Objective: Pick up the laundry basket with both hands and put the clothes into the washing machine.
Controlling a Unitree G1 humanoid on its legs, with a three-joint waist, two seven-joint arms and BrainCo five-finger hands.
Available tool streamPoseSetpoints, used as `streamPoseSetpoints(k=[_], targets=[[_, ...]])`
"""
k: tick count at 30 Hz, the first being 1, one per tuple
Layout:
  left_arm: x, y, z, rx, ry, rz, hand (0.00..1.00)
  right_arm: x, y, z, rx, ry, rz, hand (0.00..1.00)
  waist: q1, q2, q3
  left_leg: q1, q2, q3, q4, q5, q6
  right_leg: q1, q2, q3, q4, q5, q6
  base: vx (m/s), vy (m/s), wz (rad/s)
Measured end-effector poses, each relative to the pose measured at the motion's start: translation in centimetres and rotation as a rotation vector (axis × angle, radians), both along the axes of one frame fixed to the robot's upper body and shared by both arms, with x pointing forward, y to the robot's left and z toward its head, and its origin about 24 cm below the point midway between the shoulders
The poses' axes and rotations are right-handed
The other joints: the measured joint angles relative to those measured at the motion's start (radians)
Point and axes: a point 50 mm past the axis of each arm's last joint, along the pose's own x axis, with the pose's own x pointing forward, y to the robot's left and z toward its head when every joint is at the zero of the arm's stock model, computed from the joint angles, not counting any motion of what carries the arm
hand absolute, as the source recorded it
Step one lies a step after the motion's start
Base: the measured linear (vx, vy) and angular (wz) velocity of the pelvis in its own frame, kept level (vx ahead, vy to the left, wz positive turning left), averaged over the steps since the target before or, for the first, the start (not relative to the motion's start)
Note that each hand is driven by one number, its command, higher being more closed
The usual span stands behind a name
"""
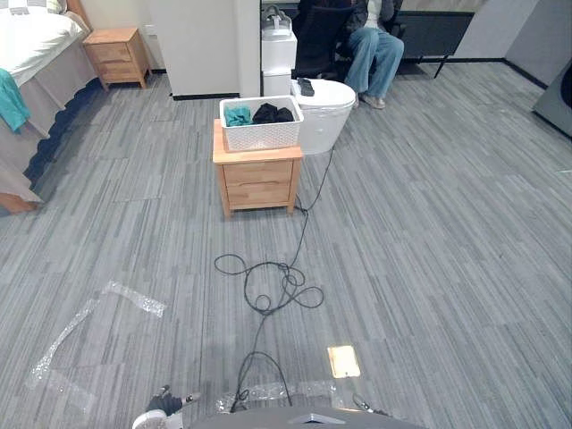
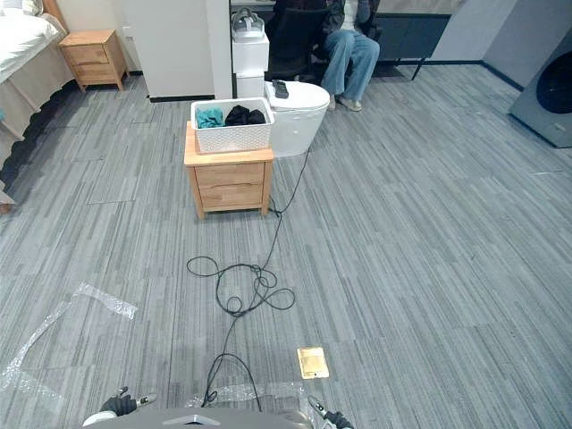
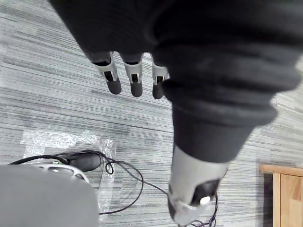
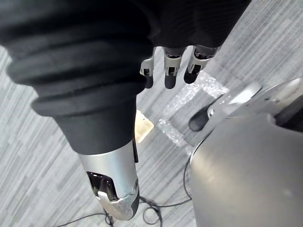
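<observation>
The white laundry basket (image 1: 261, 134), clothes (image 1: 273, 113) inside, is sitting on the wooden nightstand (image 1: 257, 174) at twelve o'clock. The left hand (image 3: 135, 78) and right hand (image 4: 173, 68) are hanging released over the floor, grasping nothing. The washing machine (image 2: 550, 98) is standing at two o'clock.

Bright, even indoor light, soft shadows

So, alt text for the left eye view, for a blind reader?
A white laundry basket holding teal and black clothes sits on a small wooden cabinet on grey carpet. A white rounded appliance stands just behind it, a person sits farther back, and a bed is at far left.
</observation>
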Motion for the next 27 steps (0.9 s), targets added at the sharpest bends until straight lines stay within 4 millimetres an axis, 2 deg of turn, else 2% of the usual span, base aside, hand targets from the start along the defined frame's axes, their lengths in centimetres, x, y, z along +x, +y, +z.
streamPoseSetpoints(k=[8,13,18,27], targets=[[0.9,-0.5,0.1,-0.01,-0.027,-0.012,0.0,0.6,-0.1,0.1,-0.004,-0.01,0.019,0.0,0.0,-0.001,0.008,-0.006,0.006,0.026,-0.001,-0.003,-0.004,-0.004,0.002,-0.007,-0.002,0.003,-0.001,-0.07,-0.013,0.05],[1.8,-1.8,0.1,-0.045,-0.047,-0.039,0.0,0.6,-0.3,0.1,-0.01,-0.01,0.02,0.0,-0.004,0.001,0.011,-0.015,0.007,0.031,-0.001,-0.036,-0.022,-0.008,0.003,-0.019,-0.02,0.014,0.003,-0.05,0.009,0.05],[1.8,-2.1,0.1,-0.054,-0.047,-0.037,0.0,0.5,-0.4,0.2,-0.011,-0.009,0.019,0.0,-0.002,0.003,0.012,-0.017,0.007,0.048,-0.001,-0.05,-0.031,-0.012,0.003,-0.005,-0.027,0.024,-0.002,-0.02,0.003,-0.06],[1.8,-2.2,0.1,-0.053,-0.046,-0.048,0.0,0.5,-0.4,0.2,-0.011,-0.01,0.016,0.0,-0.002,0.004,0.012,-0.015,0.006,0.051,-0.001,-0.048,-0.024,-0.006,0.003,-0.004,-0.032,0.029,-0.002,0.0,-0.003,-0.03]])
